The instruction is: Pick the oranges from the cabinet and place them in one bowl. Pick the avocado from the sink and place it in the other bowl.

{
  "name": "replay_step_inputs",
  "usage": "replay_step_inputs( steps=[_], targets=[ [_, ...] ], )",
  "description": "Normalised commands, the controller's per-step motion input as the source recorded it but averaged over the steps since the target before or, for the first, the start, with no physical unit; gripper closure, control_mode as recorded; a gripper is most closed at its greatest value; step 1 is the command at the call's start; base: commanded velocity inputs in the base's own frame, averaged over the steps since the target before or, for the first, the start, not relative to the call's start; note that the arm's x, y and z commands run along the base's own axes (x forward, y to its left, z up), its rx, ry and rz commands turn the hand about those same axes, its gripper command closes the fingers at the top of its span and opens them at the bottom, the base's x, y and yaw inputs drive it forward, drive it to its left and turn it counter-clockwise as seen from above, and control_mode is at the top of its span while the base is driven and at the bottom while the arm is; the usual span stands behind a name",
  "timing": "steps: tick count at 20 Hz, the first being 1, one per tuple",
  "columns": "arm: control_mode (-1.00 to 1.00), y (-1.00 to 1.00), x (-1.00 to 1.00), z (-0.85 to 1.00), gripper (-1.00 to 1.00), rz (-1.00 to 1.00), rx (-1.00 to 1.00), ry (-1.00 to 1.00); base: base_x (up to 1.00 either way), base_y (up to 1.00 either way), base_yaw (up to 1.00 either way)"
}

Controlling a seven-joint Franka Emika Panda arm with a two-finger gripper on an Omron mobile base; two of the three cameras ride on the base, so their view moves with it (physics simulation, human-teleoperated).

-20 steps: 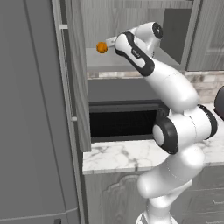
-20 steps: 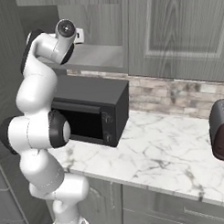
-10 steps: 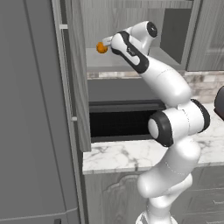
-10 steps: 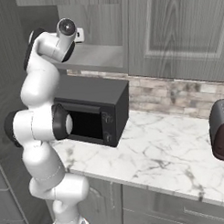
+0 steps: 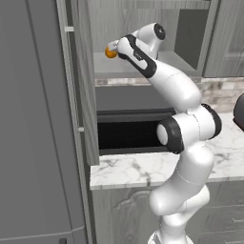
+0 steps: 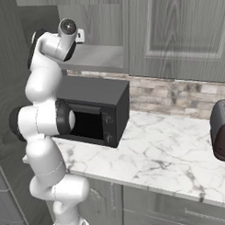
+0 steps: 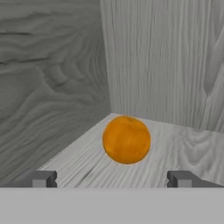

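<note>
Landmark for all positions: the cabinet (image 5: 143, 33), the grey wood-grain wall unit standing open above the microwave.

Largest first. The arm rises from the base, bends over the marble counter (image 6: 171, 153) below the cabinet, and reaches up into the cabinet's open bay. The cabinet door (image 5: 86, 90) hangs swung out at the bay's left side in the left base view. The microwave (image 6: 93, 115) sits on the counter directly under the cabinet shelf; a dark toaster (image 6: 222, 137) stands on the counter well off to the cabinet's right.

The gripper (image 7: 111, 178) is inside the cabinet, low over its shelf, jaws spread wide with nothing between them. Both finger tips (image 7: 43, 178) sit at the bottom of the hand view, apart from the fruit.

One orange (image 7: 126, 139) rests on the cabinet shelf near its back corner, just ahead of the gripper and roughly centred between the tips. The left base view shows it at the hand's end (image 5: 110, 53).

Progress, as a judgement: early. This orange is not yet grasped, and nothing here points to any fruit being in a bowl. The approach looks lined up; what is left is to advance, close on the orange, carry it out, then handle the second orange and the avocado.
</note>
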Motion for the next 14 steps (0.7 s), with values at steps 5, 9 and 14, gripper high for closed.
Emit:
replay_step_inputs(
  steps=[5,9,14],
  targets=[
    [-1.0,0.1,0.24,-0.06,-1.0,0.0,0.0,0.06,0.0,0.0,0.0],
    [-1.0,0.08,0.24,-0.07,-1.0,0.0,0.0,0.08,0.0,0.0,0.0],
    [-1.0,0.07,0.26,-0.05,-1.0,0.0,0.0,0.03,0.0,0.0,0.0]
  ],
)
